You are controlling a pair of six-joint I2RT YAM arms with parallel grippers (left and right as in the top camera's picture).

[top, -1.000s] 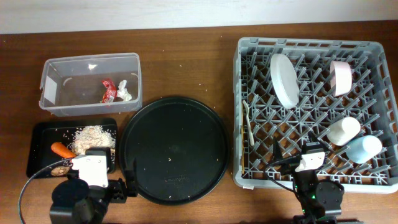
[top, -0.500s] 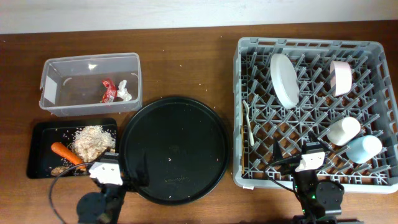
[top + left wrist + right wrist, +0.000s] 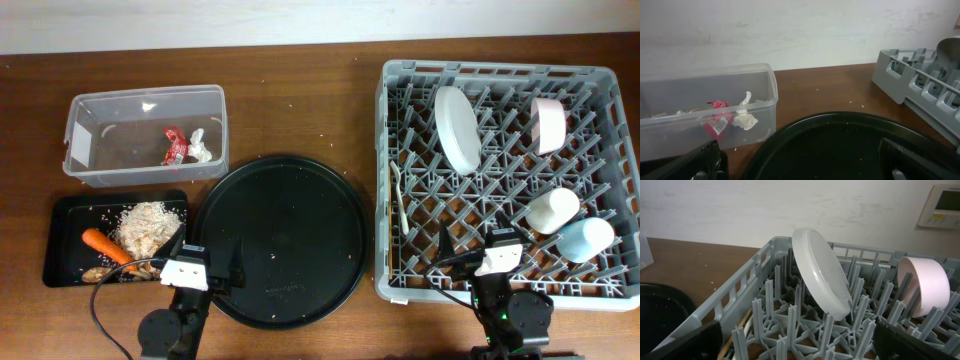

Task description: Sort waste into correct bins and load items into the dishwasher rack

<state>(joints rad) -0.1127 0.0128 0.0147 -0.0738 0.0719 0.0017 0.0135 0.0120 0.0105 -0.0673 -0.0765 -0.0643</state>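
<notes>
The clear tub (image 3: 88, 120) holds the red wrapper (image 3: 175, 145) and white tissue (image 3: 201, 148); both also show in the left wrist view, wrapper (image 3: 715, 122) and tissue (image 3: 745, 117). The black rectangular tray (image 3: 65, 215) holds food scraps (image 3: 148, 224), the carrot (image 3: 100, 241) and the pit (image 3: 97, 272). The grey rack (image 3: 385, 130) holds the white dish (image 3: 458, 128), pink bowl (image 3: 549, 125), white cup (image 3: 553, 209), blue cup (image 3: 585, 239), fork (image 3: 397, 190) and chopstick (image 3: 737, 330). My left gripper (image 3: 205, 258) is open and empty over the round tray's front left rim. My right gripper (image 3: 482, 250) is open and empty over the rack's front pegs.
The large round black tray (image 3: 280, 240) lies between the bins and the rack, with only crumbs on it. The dish (image 3: 822, 277) and pink bowl (image 3: 925, 285) stand on edge among the pegs ahead of my right gripper. A wall runs behind the table.
My left arm has moved right, from over the black rectangular tray to the round tray's front left rim. The right arm has not moved.
</notes>
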